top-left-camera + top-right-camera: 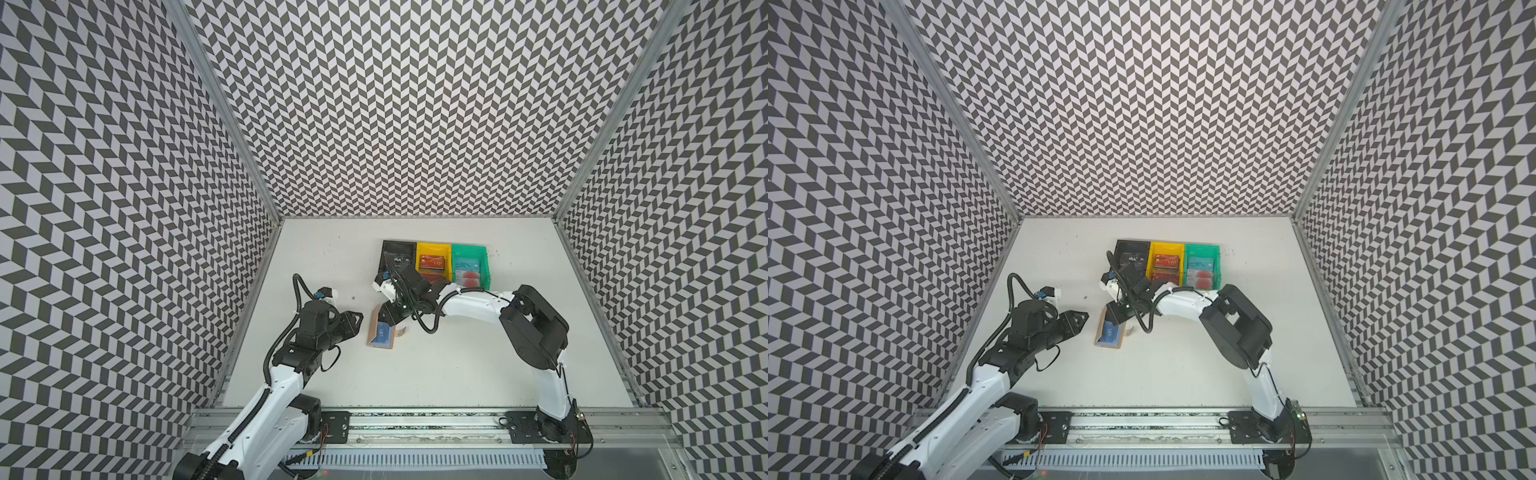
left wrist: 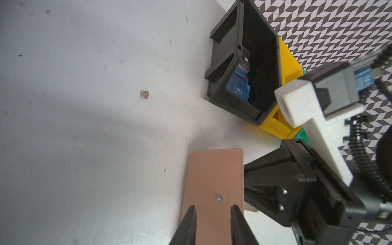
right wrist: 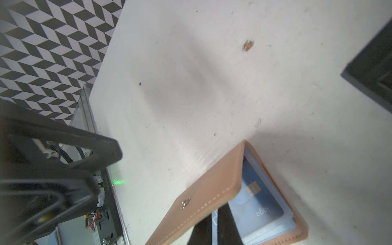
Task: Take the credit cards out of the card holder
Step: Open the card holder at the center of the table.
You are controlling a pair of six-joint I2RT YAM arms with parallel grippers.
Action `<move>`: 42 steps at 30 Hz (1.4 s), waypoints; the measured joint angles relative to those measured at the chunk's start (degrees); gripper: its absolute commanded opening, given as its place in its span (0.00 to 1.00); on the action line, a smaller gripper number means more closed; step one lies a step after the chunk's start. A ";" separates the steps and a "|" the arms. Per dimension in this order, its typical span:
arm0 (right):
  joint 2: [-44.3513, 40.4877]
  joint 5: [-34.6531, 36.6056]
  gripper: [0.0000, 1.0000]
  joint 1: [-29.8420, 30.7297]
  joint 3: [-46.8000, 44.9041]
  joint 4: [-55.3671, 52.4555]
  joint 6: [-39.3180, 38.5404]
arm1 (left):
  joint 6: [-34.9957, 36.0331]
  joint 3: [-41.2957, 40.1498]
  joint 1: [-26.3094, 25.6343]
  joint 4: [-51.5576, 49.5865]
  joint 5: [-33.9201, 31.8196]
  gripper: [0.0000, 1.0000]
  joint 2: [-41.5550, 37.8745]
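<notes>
Inspecting the table (image 1: 457, 353), you find the card holder (image 1: 372, 326) (image 1: 1100, 328) lying between the two arms, in front of the black bin (image 1: 399, 243). Its tan cover (image 3: 203, 191) stands tilted up. A blue card (image 1: 382, 334) (image 3: 261, 201) sits inside, under a clear sleeve.

Your right gripper (image 1: 385, 321) (image 3: 214, 218) reaches in beneath the raised cover. Its jaws are shut with nothing between them.

Your left gripper (image 1: 359, 318) (image 2: 213, 206) is just beside the cover's outer face, jaws apart and holding nothing. Both top views show a small gap to the leather.

Bin contents:
- The black bin holds a second blue card (image 2: 238, 90).
- The yellow bin (image 1: 434, 246) holds reddish cards (image 1: 434, 264).
- The green bin (image 1: 468, 248) holds a teal card (image 1: 466, 264) and a pale card with red circles (image 1: 470, 277).
</notes>
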 measured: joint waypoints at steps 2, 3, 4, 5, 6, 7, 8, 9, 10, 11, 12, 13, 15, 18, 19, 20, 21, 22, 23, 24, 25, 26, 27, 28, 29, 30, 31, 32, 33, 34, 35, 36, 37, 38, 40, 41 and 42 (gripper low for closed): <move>0.70 -0.50 0.10 0.33 0.94 -0.22 -0.07 | 0.15 0.02 0.00 -0.17 0.02 0.31 0.00; 1.11 -0.96 0.09 0.48 1.36 -0.24 -0.07 | 0.24 0.11 0.00 -0.42 0.02 0.31 0.00; 1.49 -1.53 0.09 0.61 1.70 -0.15 -0.07 | 0.26 0.26 0.00 -0.66 0.02 0.31 -0.02; 1.84 -2.05 0.09 0.74 1.99 -0.09 0.00 | 0.28 0.46 0.00 -0.90 -0.02 0.31 -0.09; 2.27 -2.80 0.09 0.87 2.29 0.09 0.07 | 0.31 0.85 0.02 -1.40 0.00 0.31 -0.31; 2.80 -3.50 0.09 1.05 2.62 0.50 0.17 | 0.39 1.29 0.04 -1.84 0.00 0.31 -0.63; 3.34 -4.24 0.09 1.14 2.91 0.96 0.35 | 0.42 1.84 0.04 -2.25 0.00 0.31 -1.03; 4.00 -5.01 0.09 1.29 3.17 1.53 0.55 | 0.44 2.38 0.04 -2.60 0.00 0.32 -1.46; 4.52 -5.73 0.09 1.38 3.26 2.12 0.79 | 0.44 2.97 0.07 -2.91 0.02 0.32 -1.95; 5.11 -6.45 0.09 1.46 3.26 2.78 1.09 | 0.48 3.41 0.09 -3.04 0.04 0.32 -2.36; 5.70 -7.13 0.09 1.51 3.26 3.48 1.51 | 0.46 3.98 0.20 -3.32 0.13 0.32 -2.86; 6.38 -7.87 0.09 1.55 3.26 4.24 1.84 | 0.44 4.42 0.28 -3.34 0.33 0.32 -3.23; 7.65 -8.85 0.09 1.57 3.26 5.46 2.58 | 0.39 5.01 0.44 -3.15 1.18 0.32 -3.65; 9.22 -9.75 0.09 1.57 3.23 7.02 3.61 | -0.17 4.85 0.46 -2.25 2.89 0.31 -3.41; 9.51 -10.08 0.09 1.55 3.23 7.41 3.91 | -0.55 4.57 0.48 -1.55 3.56 0.31 -3.04; 9.60 -10.27 0.09 1.57 3.23 7.76 4.09 | -0.90 4.20 0.50 -0.79 4.28 0.30 -2.54; 9.64 -10.47 0.09 1.57 3.23 8.11 4.22 | -1.14 3.58 0.50 0.39 5.14 0.30 -1.77; 9.64 -10.56 0.09 1.57 3.23 8.50 4.33 | -1.57 2.91 0.50 1.33 5.92 0.30 -1.03; 9.64 -10.58 0.09 1.57 3.23 8.66 4.46 | -1.92 2.23 0.50 2.14 6.54 0.29 -0.35; 9.64 -10.62 0.09 1.57 3.23 8.85 4.48 | -2.29 1.42 0.52 2.99 7.28 0.29 0.37; 9.68 -10.64 0.09 1.57 3.23 8.96 4.50 | -2.62 0.81 0.52 3.52 7.85 0.29 0.92; 9.75 -10.67 0.09 1.57 3.23 9.07 4.59 | -2.84 0.46 0.52 3.80 8.26 0.29 1.27; 9.81 -10.71 0.09 1.57 3.23 9.20 4.63 | -3.02 0.26 0.52 4.07 8.70 0.29 1.57; 9.94 -10.73 0.09 1.57 3.23 9.38 4.66 | -3.08 0.24 0.52 4.35 9.05 0.29 1.68; 10.05 -10.78 0.09 1.57 3.23 9.51 4.66 | -3.08 0.26 0.52 4.68 9.27 0.29 1.68; 10.16 -10.82 0.09 1.57 3.23 9.68 4.66 | -3.08 0.26 0.52 5.03 9.40 0.29 1.64; 10.25 -10.86 0.09 1.57 3.23 9.79 4.66 | -3.06 0.26 0.52 5.29 9.55 0.29 1.64; 10.29 -10.93 0.09 1.57 3.23 9.90 4.66 | -3.06 0.26 0.52 5.44 9.70 0.29 1.64; 10.36 -10.95 0.09 1.57 3.23 9.97 4.66 | -3.08 0.26 0.52 5.60 9.81 0.29 1.64; 10.38 -10.97 0.09 1.57 3.23 10.05 4.66 | -3.08 0.26 0.52 5.79 9.92 0.30 1.66; 10.40 -10.99 0.09 1.57 3.23 10.10 4.66 | -3.08 0.26 0.52 5.97 10.01 0.30 1.70; 10.40 -11.02 0.09 1.57 3.23 10.10 4.66 | -3.10 0.26 0.52 6.10 10.12 0.30 1.79; 10.40 -11.02 0.09 1.57 3.23 10.12 4.66 | -3.10 0.26 0.52 6.25 10.16 0.30 1.99; 10.40 -11.02 0.09 1.57 3.23 10.12 4.63 | -3.10 0.24 0.52 6.38 10.19 0.29 2.32; 10.40 -11.02 0.09 1.57 3.23 10.10 4.63 | -3.08 0.17 0.52 6.49 10.14 0.29 2.82; 10.40 -11.02 0.09 1.57 3.23 10.10 4.63 | -3.08 -0.04 0.52 6.69 10.12 0.29 2.99; 10.40 -11.02 0.09 1.55 3.23 10.03 4.63 | -3.10 -0.31 0.52 6.86 10.12 0.29 2.99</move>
